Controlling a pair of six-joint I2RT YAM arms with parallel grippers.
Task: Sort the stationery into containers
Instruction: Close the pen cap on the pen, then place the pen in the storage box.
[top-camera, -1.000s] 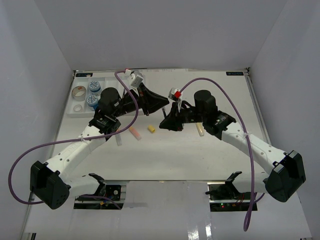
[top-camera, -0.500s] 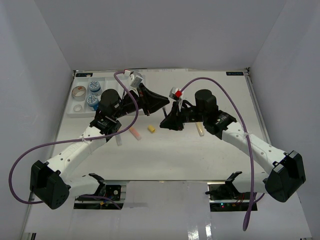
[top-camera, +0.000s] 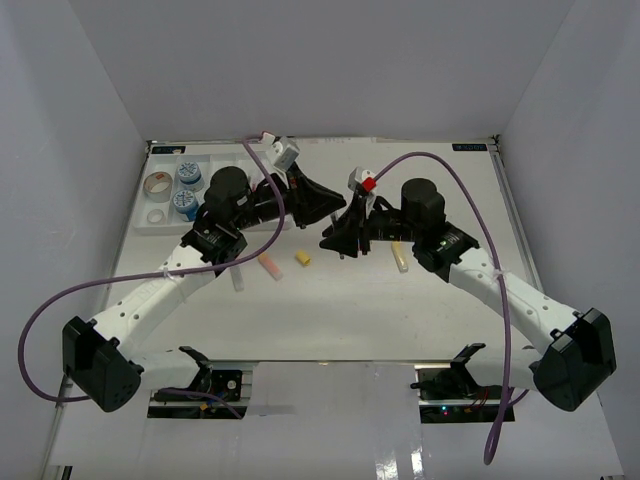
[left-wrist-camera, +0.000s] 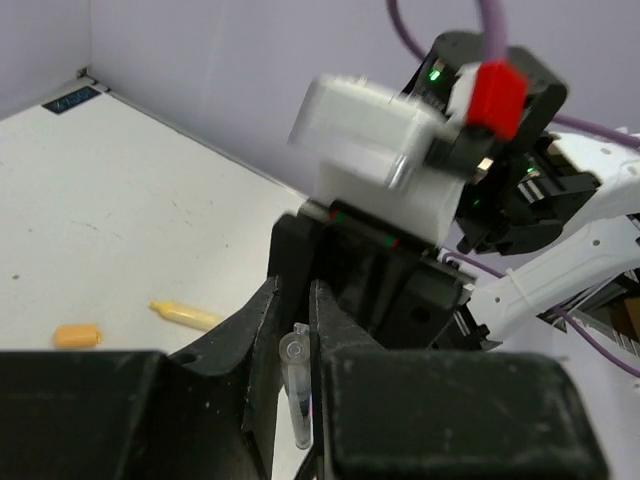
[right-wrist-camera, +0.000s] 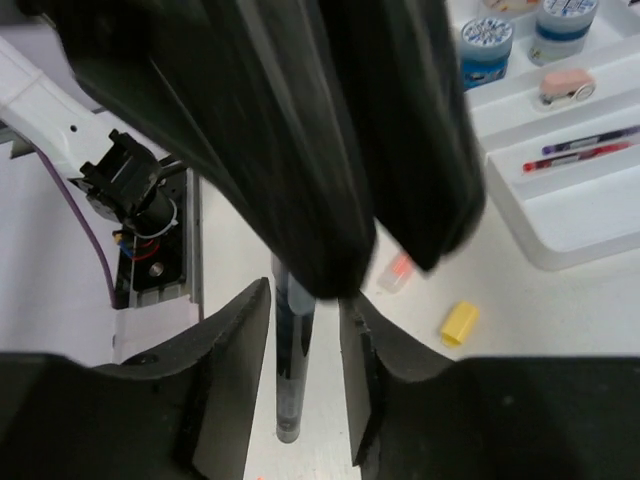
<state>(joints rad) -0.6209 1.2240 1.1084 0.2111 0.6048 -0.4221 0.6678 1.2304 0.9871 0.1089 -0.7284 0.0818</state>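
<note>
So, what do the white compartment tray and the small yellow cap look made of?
White compartment tray: likely moulded plastic, smooth, slightly glossy, rounded divider walls. Small yellow cap: probably hard plastic, round; uncertain.

You are looking at 1 white compartment tray (right-wrist-camera: 570, 225). In the top view you are counting 2 blue-white round tubs (top-camera: 188, 174) and 2 tape rolls (top-camera: 156, 184). You are seeing 3 pens: 1 blue pen (right-wrist-camera: 590, 140), 1 red pen (right-wrist-camera: 575, 157) and 1 dark pen (right-wrist-camera: 290, 380) with a clear cap. You are counting 1 pink eraser, 1 pink tube with an orange tip and 1 yellow cap (top-camera: 303, 258). You are also seeing 1 yellow marker (top-camera: 401, 257), 1 short orange piece (left-wrist-camera: 77, 335) and 1 white stick-like item (top-camera: 238, 278), too small to name. 2 robot arms (top-camera: 150, 300) are showing.
</note>
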